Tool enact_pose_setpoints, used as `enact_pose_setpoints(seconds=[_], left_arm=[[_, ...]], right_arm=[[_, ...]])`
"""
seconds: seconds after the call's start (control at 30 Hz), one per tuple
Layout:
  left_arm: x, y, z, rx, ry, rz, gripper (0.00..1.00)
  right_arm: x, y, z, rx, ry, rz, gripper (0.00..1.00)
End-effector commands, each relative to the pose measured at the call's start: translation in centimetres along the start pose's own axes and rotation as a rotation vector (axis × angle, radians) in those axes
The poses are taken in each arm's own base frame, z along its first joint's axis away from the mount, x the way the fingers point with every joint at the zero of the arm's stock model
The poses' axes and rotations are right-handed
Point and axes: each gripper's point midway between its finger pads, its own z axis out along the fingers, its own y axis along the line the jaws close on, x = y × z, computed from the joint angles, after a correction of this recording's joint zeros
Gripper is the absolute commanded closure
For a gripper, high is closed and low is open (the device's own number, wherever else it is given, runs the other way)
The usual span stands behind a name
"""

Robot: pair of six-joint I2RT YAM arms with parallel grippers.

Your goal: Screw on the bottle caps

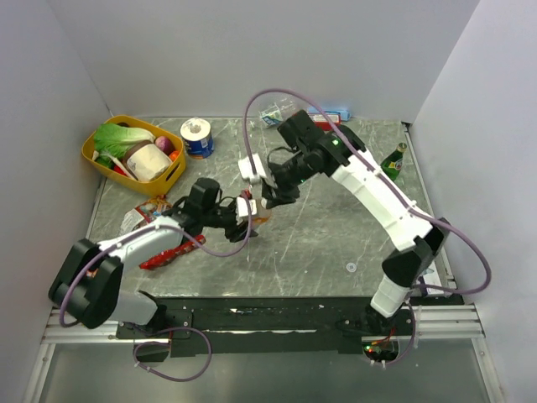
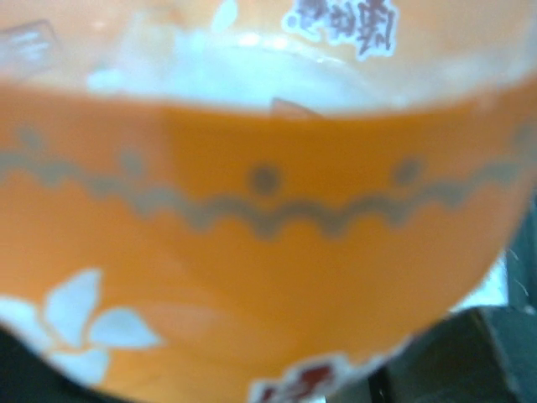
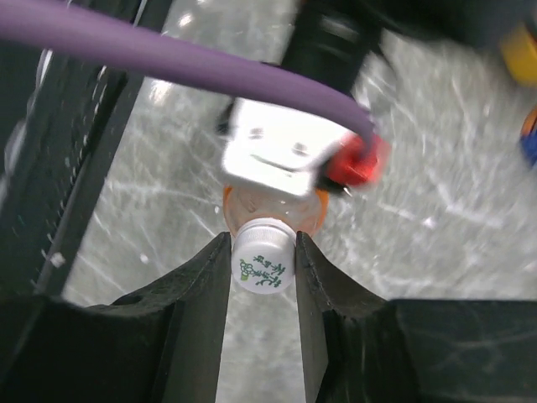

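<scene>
At mid-bench (image 1: pixel 319 243), the orange drink bottle (image 1: pixel 258 220) is almost wholly hidden in the overhead view between the left gripper (image 1: pixel 245 210) and the right gripper (image 1: pixel 270 198); we see only an orange sliver. From the left wrist, its blurred label fills the frame: glossy orange, with a grey scalloped line and white petals. That gripper's dark fingers show at the lower corners, and it is clamped on the bottle's body. From the right wrist, matte black fingers (image 3: pixel 201 319) pinch the round white cap (image 3: pixel 263 266), printed green, seated on the neck. A smooth purple cable (image 3: pixel 168 59) crosses the upper frame.
</scene>
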Motion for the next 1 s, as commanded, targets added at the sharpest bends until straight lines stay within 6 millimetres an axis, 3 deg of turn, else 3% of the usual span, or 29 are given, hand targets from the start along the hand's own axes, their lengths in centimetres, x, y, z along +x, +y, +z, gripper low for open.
enact_pose_setpoints(seconds=[0.0,0.17,0.3,0.47,0.6,0.63,0.7,0.77,0.8,0.87,0.9,0.97], left_arm=[[-9.2,6.6,-2.5,-0.441,-0.321,-0.088,0.99],[-8.3,10.1,-3.3,-0.734,-0.248,-0.228,0.99],[-6.7,11.2,-2.4,-0.821,-0.17,-0.279,0.99],[-3.8,12.5,-2.3,-0.917,-0.046,-0.338,0.99],[-2.6,12.0,-2.2,-0.905,-0.005,-0.314,0.99],[-2.4,11.4,-1.6,-0.857,0.0,-0.307,0.99],[-1.4,10.6,-1.4,-0.812,0.031,-0.303,0.99],[-1.5,9.0,-0.6,-0.693,0.02,-0.274,0.99],[-0.7,8.2,-0.3,-0.655,0.032,-0.272,0.99],[-1.6,6.9,-0.1,-0.557,-0.018,-0.253,0.99],[-1.1,6.6,-0.3,-0.547,-0.021,-0.26,0.99],[-2.6,6.1,-0.5,-0.516,-0.092,-0.249,0.99]], right_arm=[[0.5,-2.9,1.0,0.09,-0.014,0.44,1.0],[1.8,-3.5,1.9,0.146,0.047,0.842,1.0],[2.7,-2.7,3.1,0.149,0.077,1.041,1.0],[3.3,-3.3,3.3,0.163,0.077,1.159,1.0],[2.6,-6.2,1.7,0.247,0.015,1.145,1.0],[1.3,-8.0,-0.1,0.299,-0.048,1.11,0.99],[1.6,-10.4,-2.7,0.389,-0.099,1.091,0.85],[0.5,-12.4,-5.6,0.44,-0.197,1.018,0.79],[0.0,-12.3,-7.1,0.406,-0.264,0.987,0.68],[0.5,-11.9,-7.7,0.355,-0.303,0.929,0.55],[1.2,-11.3,-8.3,0.338,-0.326,0.934,0.49],[1.4,-10.5,-8.5,0.302,-0.365,0.943,0.41]])
